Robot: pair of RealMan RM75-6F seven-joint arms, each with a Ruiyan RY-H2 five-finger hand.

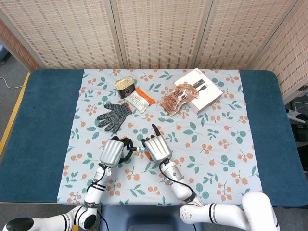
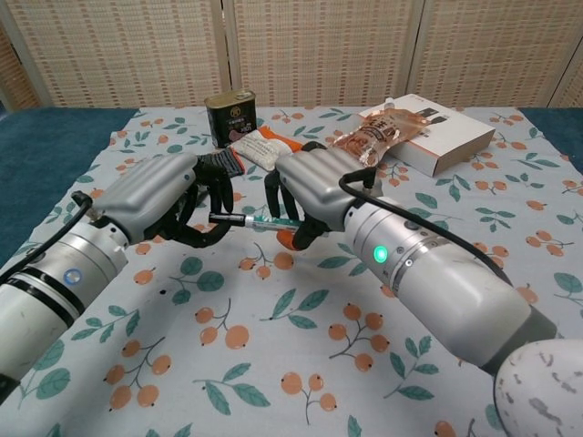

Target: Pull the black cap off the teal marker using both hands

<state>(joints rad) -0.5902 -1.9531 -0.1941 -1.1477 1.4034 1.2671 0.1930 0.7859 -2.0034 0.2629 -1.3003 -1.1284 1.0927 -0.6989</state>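
Left hand (image 2: 164, 196): fingers curled around the black cap (image 2: 228, 219), raised above the cloth near the table's near edge.
Teal marker (image 2: 266, 221): level between both hands, cap end left.
Right hand (image 2: 314, 187): fingers closed around the barrel.
Open room: bare floral tablecloth (image 1: 216, 144) to the right.
Far side: grey glove (image 1: 113, 115), tin (image 1: 125, 85), white box (image 1: 198, 89).

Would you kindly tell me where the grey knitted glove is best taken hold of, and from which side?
Probably from above at the cuff end of the grey knitted glove, nearest the white and orange packet. The glove lies flat with its fingers fanned toward the robot, so the bunched cuff likely offers the thickest fold to pinch.
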